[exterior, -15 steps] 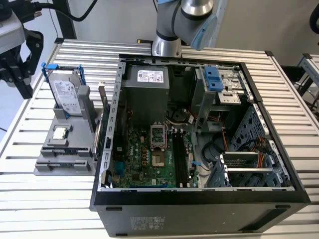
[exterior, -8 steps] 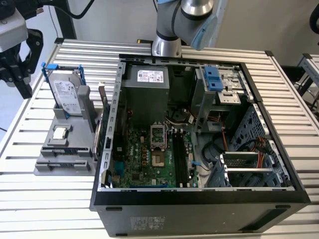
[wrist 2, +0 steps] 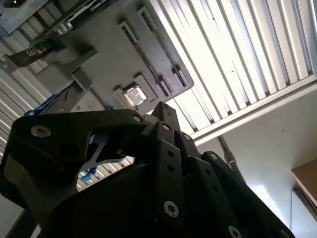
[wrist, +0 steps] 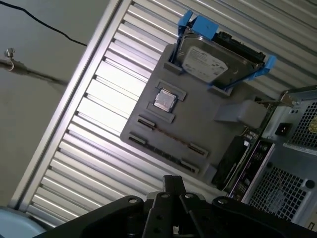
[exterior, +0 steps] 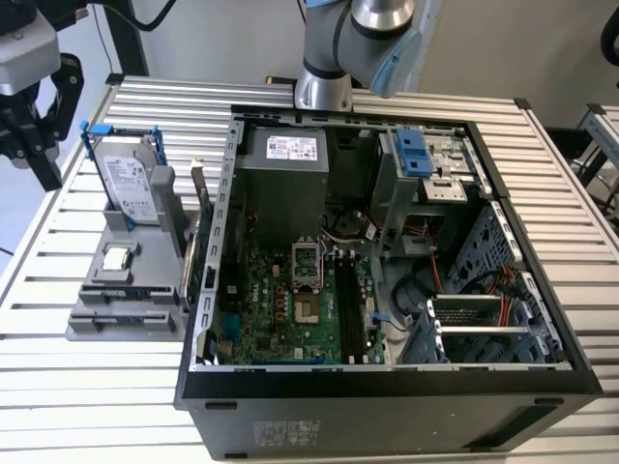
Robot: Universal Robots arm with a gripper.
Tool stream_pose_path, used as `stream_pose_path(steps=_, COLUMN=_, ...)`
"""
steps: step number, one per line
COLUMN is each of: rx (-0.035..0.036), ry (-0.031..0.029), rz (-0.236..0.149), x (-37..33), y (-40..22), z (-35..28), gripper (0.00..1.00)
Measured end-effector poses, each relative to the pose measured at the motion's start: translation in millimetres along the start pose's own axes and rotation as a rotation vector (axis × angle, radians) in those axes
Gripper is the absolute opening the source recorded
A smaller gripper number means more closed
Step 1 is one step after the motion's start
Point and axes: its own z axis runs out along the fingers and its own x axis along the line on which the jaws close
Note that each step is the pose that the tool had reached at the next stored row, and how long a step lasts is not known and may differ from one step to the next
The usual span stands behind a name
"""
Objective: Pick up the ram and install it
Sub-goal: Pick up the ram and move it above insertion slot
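Observation:
A thin dark strip that I take for the ram [wrist: 171, 137] stands on edge in a long slot of the grey holder [wrist: 198, 124]; it is seen edge-on, so its chips are hidden. The holder [exterior: 106, 290] lies on the table at the exterior view's left. My gripper [exterior: 39, 145] hangs high above the table's edge at the exterior view's far left, well apart from the holder. In both wrist views its fingertips [wrist: 173, 184] meet in the middle, shut with nothing between them. The black memory slots [exterior: 348, 302] sit on the motherboard inside the open case [exterior: 387, 387].
On the holder a silver hard drive [exterior: 128, 184] stands in blue brackets and a small square chip [exterior: 116, 258] lies flat. An expansion card [exterior: 201, 242] stands on edge between holder and case. The arm's base [exterior: 324, 82] rises behind the case. The slatted table [exterior: 97, 387] ends near the holder.

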Motion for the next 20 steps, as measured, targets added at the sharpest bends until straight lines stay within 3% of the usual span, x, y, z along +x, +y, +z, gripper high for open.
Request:
stream_pose_path(steps=9, rx=-0.0007, ry=0.0024, rz=-0.077, x=0.0, y=0.0, z=-0.1, gripper=0.0)
stream_pose_path(steps=15, rx=-0.0005, ry=0.0032, rz=-0.086, x=0.0, y=0.0, z=-0.1, gripper=0.0)
stream_pose_path(steps=20, rx=-0.0016, ry=0.0054, rz=-0.166, x=-0.1, y=0.1, z=-0.1, gripper=0.0)
